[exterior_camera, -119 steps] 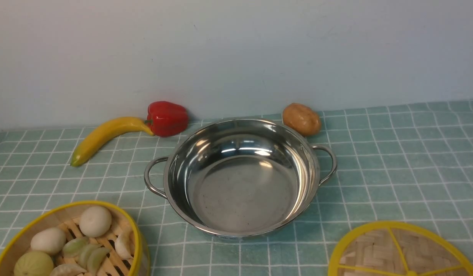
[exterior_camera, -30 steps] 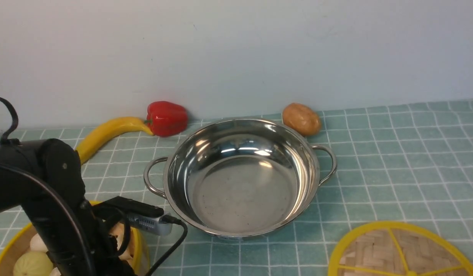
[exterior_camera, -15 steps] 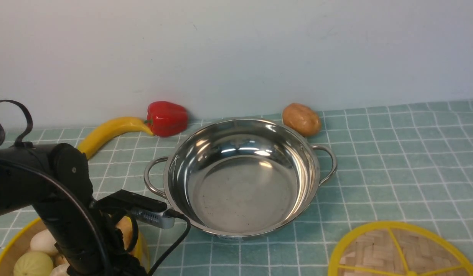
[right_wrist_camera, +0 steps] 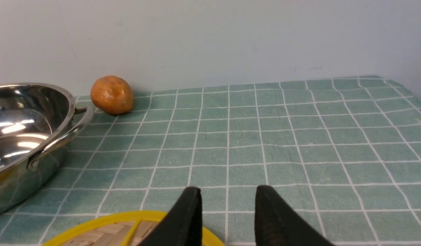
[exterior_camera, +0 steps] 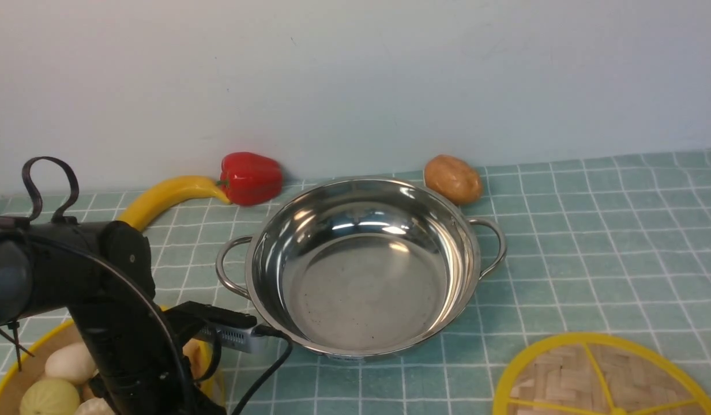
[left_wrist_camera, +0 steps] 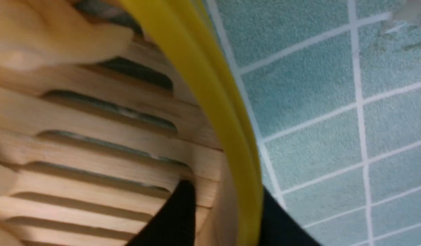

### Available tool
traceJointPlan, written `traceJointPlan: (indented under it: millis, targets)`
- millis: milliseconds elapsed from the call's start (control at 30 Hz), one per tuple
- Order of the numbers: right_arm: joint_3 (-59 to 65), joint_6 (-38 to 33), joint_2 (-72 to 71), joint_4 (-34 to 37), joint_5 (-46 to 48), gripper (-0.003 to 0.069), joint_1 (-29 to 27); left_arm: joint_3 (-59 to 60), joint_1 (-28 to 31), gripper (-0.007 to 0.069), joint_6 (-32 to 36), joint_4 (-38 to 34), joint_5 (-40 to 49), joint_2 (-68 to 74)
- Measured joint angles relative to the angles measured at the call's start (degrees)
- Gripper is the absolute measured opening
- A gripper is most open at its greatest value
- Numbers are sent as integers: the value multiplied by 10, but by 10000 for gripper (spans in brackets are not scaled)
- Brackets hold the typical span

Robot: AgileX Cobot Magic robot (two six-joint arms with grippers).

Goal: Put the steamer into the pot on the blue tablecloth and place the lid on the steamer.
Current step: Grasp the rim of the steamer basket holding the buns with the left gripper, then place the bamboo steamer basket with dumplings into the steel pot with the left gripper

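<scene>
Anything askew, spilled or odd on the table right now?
Nothing stands out: pot upright and empty, lid flat on the tablecloth, visible food inside the steamer, left hand pinching its wall. No spills.

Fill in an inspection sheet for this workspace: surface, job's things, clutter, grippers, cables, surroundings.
Surface: blue tablecloth, white grid, lying flat.
Job's things: pot empty, centre; steamer holding buns, near left, outside the pot; lid flat on the cloth, near right.
Clutter: banana, red pepper and potato by the wall.
Grippers: left gripper pinches the steamer's wall, one finger inside, one outside; right gripper open, empty, near the lid's edge.
Cables: black cable hangs off the left arm, beside the pot.
Surroundings: plain pale wall; nothing else seen.
</scene>
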Motion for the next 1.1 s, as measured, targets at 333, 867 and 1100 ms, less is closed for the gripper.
traceJointPlan:
  millis: [333, 867, 1100]
  targets:
    - [0, 0, 0, 0, 0, 240, 0, -1, -4, 39, -31, 45, 35, -18]
    - [0, 0, 0, 0, 0, 240, 0, -231, -4, 30, -33, 54, 91, -135]
    - [0, 0, 0, 0, 0, 240, 0, -300, -77, 30, 1, 47, 97, -96]
